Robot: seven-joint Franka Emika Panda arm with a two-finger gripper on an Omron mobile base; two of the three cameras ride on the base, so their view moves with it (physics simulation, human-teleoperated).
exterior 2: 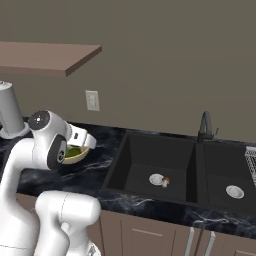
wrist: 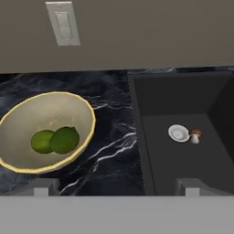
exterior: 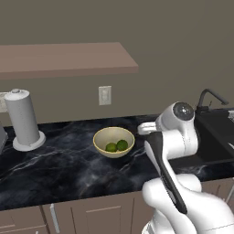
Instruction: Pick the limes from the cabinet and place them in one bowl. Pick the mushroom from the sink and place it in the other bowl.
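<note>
Two dark green limes lie side by side in the pale yellow bowl on the black marble counter, also seen as limes in the bowl. The mushroom, white stem and brown cap, stands on the floor of the black sink's left basin, right beside the silver drain; the mushroom is small. My gripper hovers above the counter between bowl and sink, open, with nothing between its fingertips. The cabinet shelf is bare. The tan-beige bowl is in view.
A paper towel roll stands at the counter's back left. A wall outlet sits behind the bowl. The dark faucet rises behind the basins' divider. A second drain lies in the right basin, a rack edge beyond.
</note>
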